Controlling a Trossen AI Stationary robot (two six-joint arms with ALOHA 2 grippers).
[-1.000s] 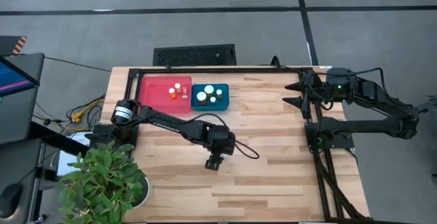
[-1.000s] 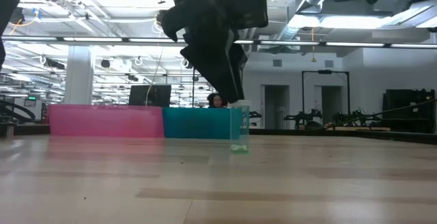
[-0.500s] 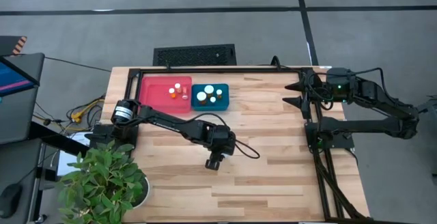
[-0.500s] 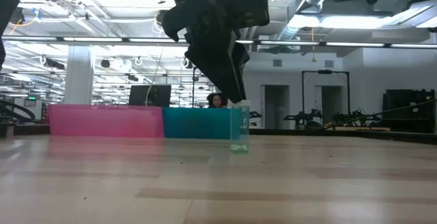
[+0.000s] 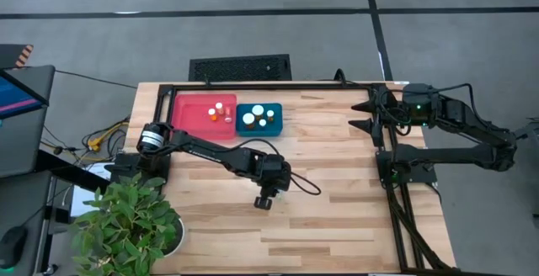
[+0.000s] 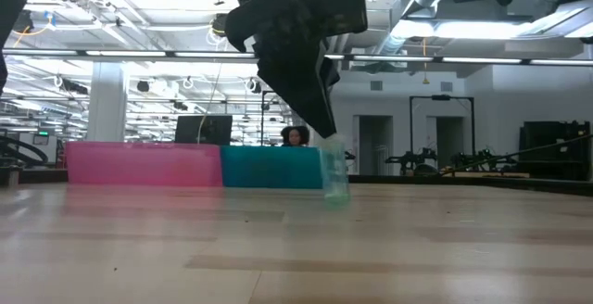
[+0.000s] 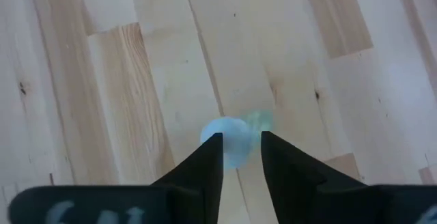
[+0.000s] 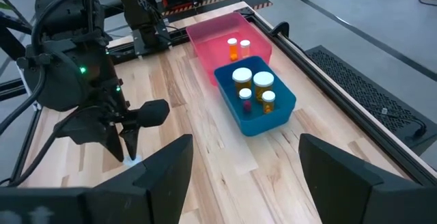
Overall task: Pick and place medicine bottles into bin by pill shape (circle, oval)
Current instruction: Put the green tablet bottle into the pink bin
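Mid-table, clear bottle (image 7: 229, 138) btwn left gripper (image 7: 240, 149) fingers, clamped, tilted

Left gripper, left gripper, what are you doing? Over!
Left gripper shut on clear bottle, mid-table. Right gripper open, parked at the right edge. Pink bin and blue bin hold bottles. Nothing blocking.

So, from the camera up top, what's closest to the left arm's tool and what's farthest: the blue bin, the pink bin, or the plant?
From the left tool, shut on a small clear bottle:
1. Blue bin, straight up the table toward the back edge.
2. Pink bin, beside the blue one, further to the left.
3. Plant, on the table's front left corner.
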